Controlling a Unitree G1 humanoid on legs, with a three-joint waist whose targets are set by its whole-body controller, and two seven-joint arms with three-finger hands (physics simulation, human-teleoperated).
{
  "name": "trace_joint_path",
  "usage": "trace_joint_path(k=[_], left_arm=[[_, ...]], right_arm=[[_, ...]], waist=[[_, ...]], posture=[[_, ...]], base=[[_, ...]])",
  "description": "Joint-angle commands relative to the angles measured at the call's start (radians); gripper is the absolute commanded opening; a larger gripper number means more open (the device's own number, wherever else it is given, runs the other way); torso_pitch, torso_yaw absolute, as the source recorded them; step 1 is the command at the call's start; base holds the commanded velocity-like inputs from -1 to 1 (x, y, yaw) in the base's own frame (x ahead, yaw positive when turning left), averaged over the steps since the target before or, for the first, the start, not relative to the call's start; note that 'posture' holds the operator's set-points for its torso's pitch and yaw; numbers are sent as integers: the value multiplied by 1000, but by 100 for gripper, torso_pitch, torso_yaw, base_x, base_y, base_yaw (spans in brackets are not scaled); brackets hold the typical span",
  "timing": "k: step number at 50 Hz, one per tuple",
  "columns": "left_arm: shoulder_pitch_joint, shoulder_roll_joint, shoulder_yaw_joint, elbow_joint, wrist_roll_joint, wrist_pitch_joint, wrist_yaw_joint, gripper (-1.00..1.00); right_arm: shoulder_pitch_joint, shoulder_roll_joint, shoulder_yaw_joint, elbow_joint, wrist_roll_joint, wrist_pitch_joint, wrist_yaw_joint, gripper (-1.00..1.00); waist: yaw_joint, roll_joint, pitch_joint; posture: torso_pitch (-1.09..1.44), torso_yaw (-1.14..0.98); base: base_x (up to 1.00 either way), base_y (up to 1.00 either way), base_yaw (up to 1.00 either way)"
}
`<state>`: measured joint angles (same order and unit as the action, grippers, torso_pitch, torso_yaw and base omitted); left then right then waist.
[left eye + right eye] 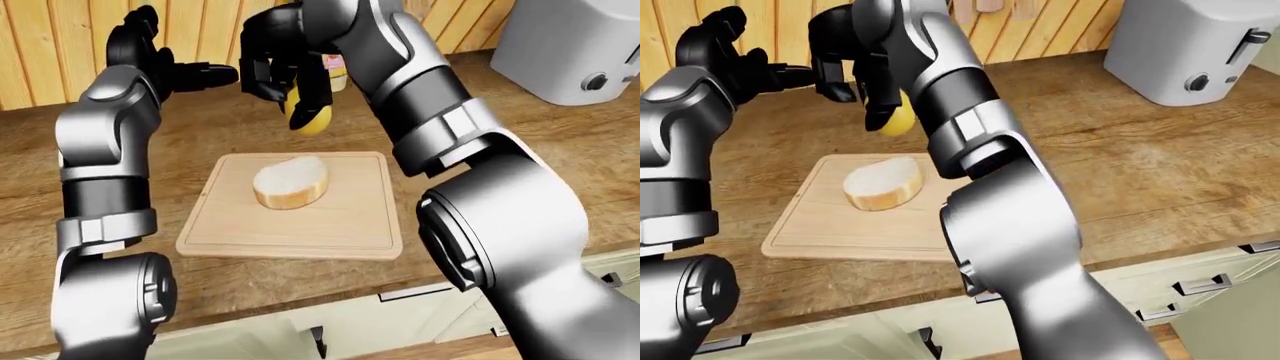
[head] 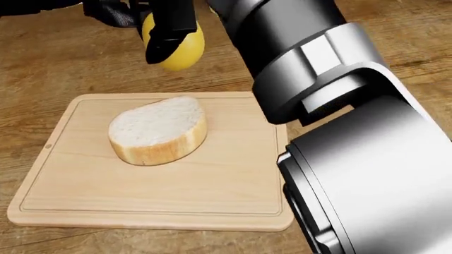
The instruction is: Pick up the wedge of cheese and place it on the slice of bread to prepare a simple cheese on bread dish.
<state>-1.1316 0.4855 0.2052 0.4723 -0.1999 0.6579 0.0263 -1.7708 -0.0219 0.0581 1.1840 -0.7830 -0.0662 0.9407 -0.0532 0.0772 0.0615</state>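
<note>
1. Board lies on the counter, bread on it, bare.
2. Right hand grips the cheese, lifted just beyond the board; placing remains.
3. Left hand hangs spread, empty, beside it.

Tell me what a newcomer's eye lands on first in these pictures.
The right hand holds the yellow wedge of cheese in the air, above the top edge of the cutting board. Below it, the slice of bread lies bare on the board, and the bulky right arm fills the head view's right side.
</note>
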Motion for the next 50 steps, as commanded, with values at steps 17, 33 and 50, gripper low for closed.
trace_joint_path(k=[17,33,50], left_arm=[[-21,3,-1,-9,17,-62,-8,100],[-24,2,0,-5,20,-62,-8,100],[-25,13,9,4,18,-68,-14,100]], right_arm=[[-31,52,2,11,-5,-38,-78,-100],[-51,92,-8,55,-1,-52,-122,-100],[-58,101,-4,75,-7,-56,-147,-100]], waist=[[-3,9,-37],[-4,14,-37],[-3,15,-37]], posture=[[0,0],[0,0],[0,0]], base=[[0,0,0],[0,0,0],[0,0,0]])
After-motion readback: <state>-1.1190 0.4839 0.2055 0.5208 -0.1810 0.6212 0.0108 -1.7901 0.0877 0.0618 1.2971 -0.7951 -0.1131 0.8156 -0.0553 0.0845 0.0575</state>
